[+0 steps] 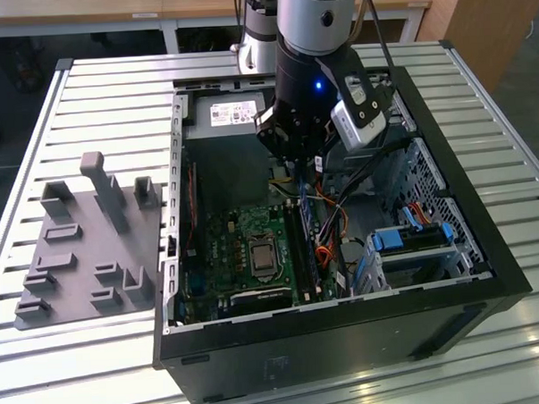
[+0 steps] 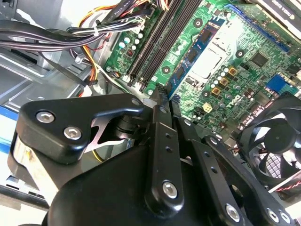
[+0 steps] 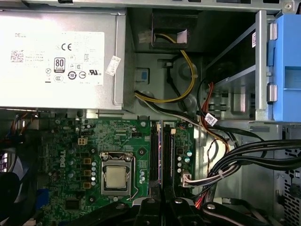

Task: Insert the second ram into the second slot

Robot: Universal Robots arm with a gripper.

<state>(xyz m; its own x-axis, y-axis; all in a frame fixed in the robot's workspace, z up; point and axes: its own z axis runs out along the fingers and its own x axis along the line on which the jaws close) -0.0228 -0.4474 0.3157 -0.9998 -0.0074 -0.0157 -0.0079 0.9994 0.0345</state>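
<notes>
The tool is clenched on the second ram, a thin blue stick held edge-on. It runs in line with the black memory slots, just beside the processor socket. Whether it is seated cannot be told.

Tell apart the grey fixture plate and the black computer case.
The grey fixture plate is flat, with low blocks and posts; the black computer case is a deep, open box. The plate is smaller and light grey; the case is larger and black. Both lie on the slatted table.
</notes>
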